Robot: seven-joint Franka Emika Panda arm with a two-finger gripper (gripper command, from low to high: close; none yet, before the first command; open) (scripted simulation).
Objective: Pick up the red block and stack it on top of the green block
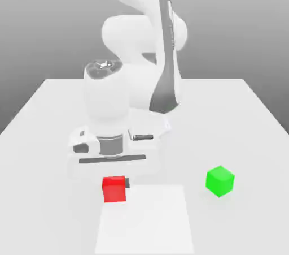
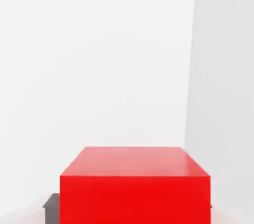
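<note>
While jaws clamp the red block (image 1: 114, 189), green block (image 1: 219, 181) apart.

Glossy white rounded arm (image 1: 121, 98) with dark-grey trim.

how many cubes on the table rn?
2. The red block sits under the gripper, toward the exterior view's left, at the white sheet's corner. The green block stands apart on the table to the right. Nothing suggests hidden ones.

Red block (image 1: 114, 189) on table (image 1: 248, 112), green block (image 1: 219, 181) well apart toward exterior view's right.
</note>
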